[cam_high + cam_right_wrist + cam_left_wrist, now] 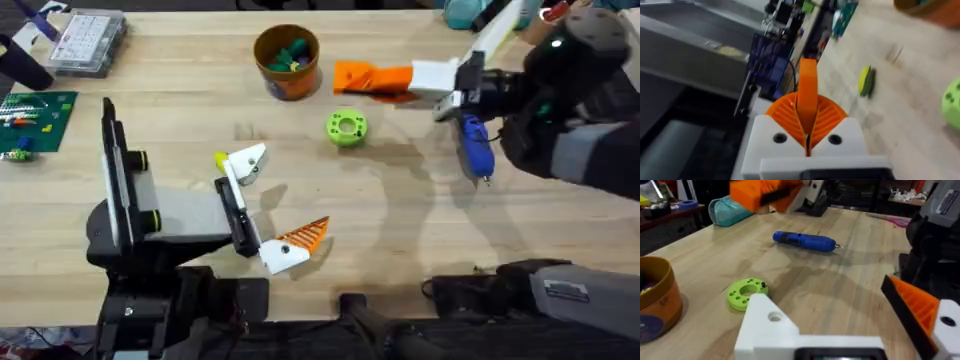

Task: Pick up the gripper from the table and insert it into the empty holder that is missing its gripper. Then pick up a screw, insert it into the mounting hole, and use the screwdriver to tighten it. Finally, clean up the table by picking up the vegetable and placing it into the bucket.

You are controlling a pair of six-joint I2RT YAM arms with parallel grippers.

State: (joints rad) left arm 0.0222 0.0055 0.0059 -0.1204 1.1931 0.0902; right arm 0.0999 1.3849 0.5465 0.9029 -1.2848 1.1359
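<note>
Close to the near edge of the counter, left of the middle, the left gripper (281, 196) hangs with its two white mounts spread well apart and nothing between them. The nearer mount carries an orange ribbed finger (306, 235). The farther one is the empty holder (247, 160), with the vegetable's yellow end showing at its side. In the left wrist view a small round mounting hole (774, 316) shows in its white face.

Farther in, toward the right edge, the blue screwdriver (475, 146) lies flat on the wood, its metal bit toward the near edge. A flat green ring (346, 127) lies near the middle of the counter.

Beyond the ring, the right gripper (402, 80) reaches in from the right edge and pinches the loose orange finger (356, 76) between its ribbed pads. In the right wrist view the wedge sticks straight out past them. Just to the left of it the orange-brown bucket (287, 62) stands by the far edge, with green and blue bits inside. A clear box (88, 41) sits at the far left corner.
</note>
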